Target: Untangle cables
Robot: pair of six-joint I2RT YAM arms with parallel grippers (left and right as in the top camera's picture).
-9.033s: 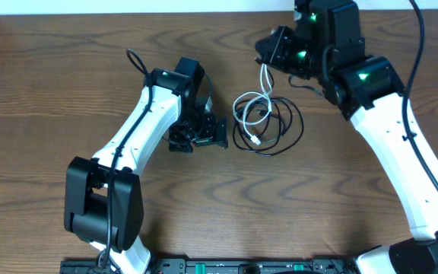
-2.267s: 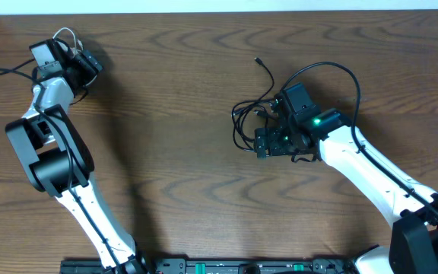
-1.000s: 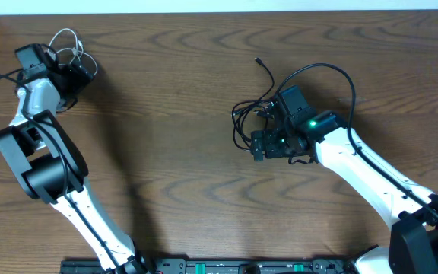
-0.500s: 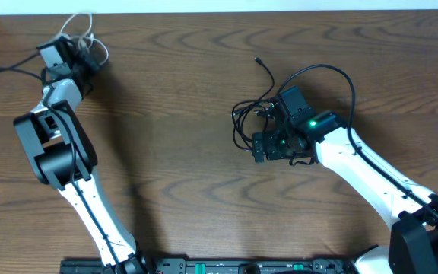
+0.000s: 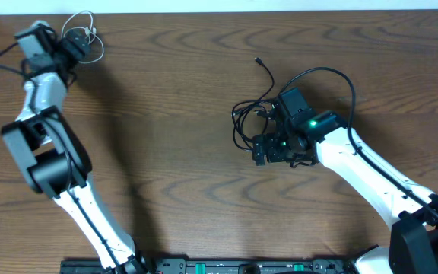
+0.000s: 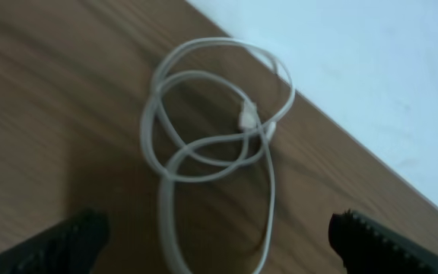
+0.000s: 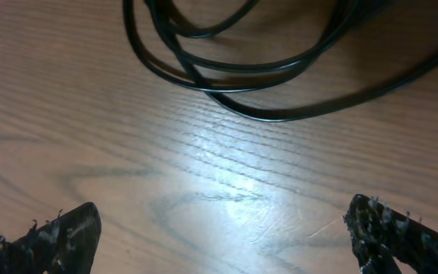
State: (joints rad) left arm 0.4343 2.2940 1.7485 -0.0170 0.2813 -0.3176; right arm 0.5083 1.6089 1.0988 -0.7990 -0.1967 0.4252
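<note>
**Position.** The white cable [image 5: 80, 34] lies alone at the far left corner of the counter [image 5: 166, 114], close to the back edge. It is well apart from the black cables [image 5: 242, 122], which sit bundled right of centre.

**Left claw** [image 6: 219, 228]. It is spread wide with nothing in it. Its wrist view shows the white cable's coils ahead of the fingertips, and two strands run down between them and out of frame. The small plug [image 6: 245, 116] rests inside the coils.

**Right claw** [image 7: 223, 213]. It is also fully spread and empty, over bare wood just beside the black bundle. The nearest loops cross the top of its view. We cannot tell which strand belongs to which cable.

**Handling.** We judge all the cords to be very light and limp, though springy enough to keep their coils. We would expect a pull on one strand to drag the whole bundle rather than free a loop. The jackets look smooth and thin, so they may slip from a loose pinch.

**Where to take hold.**
- A firm pinch near a plug looks best, since the thicker moulding gives purchase.
- One free end [image 5: 258, 61] pokes out toward the back of the counter and looks the most reachable.
- The other claw could pin the remaining loops.
- The thicker arm lead [image 5: 322, 68] arches over the same area and should not be caught.
</note>
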